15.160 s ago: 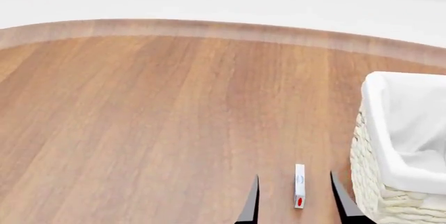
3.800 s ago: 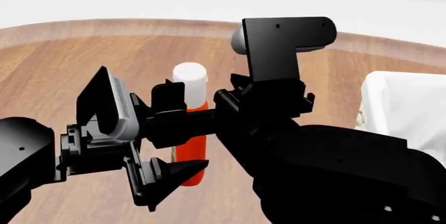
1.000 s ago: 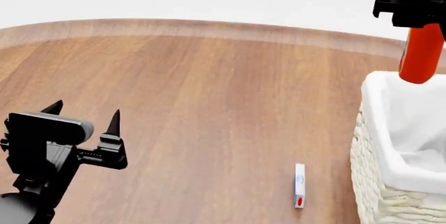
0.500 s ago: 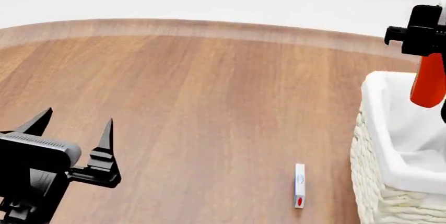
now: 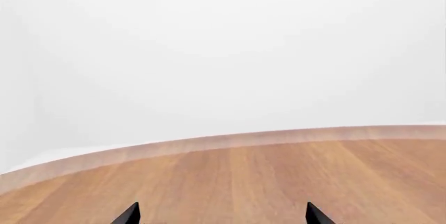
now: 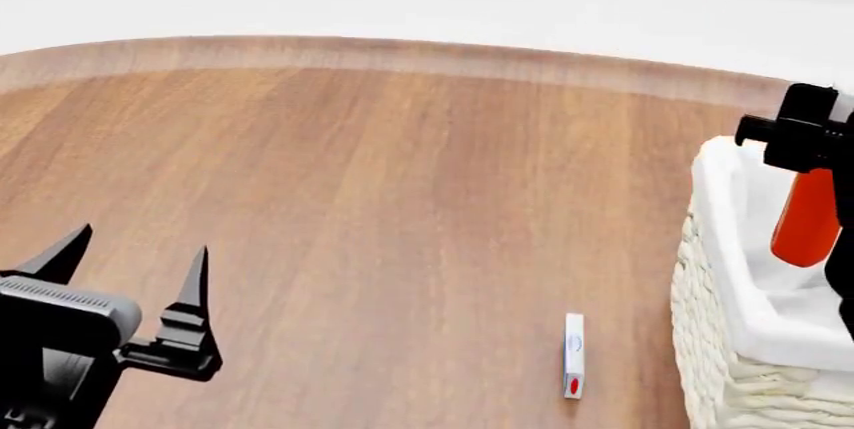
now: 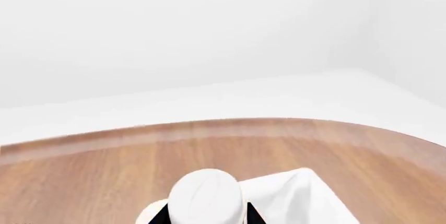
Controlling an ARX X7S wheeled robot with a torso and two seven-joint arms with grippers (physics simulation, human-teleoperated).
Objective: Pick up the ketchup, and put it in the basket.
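Change since half a second ago: ketchup bottle (image 6: pixel 809 217) sits lower, its base now below the liner rim; left arm has sunk a little.
Right gripper (image 6: pixel 817 144): jaws clamped on the bottle's neck, so it hangs upright, white cap (image 7: pixel 206 198) up.
Ketchup position: over the wicker basket (image 6: pixel 731 374), partly inside, not yet resting on anything that shows.
Left gripper (image 6: pixel 131 264): jaws apart, holding nothing, parked well clear of the table (image 6: pixel 374 209).
Small white box (image 6: pixel 573 355): on the table beside the basket, untouched.
Next: probably lower further, then release.
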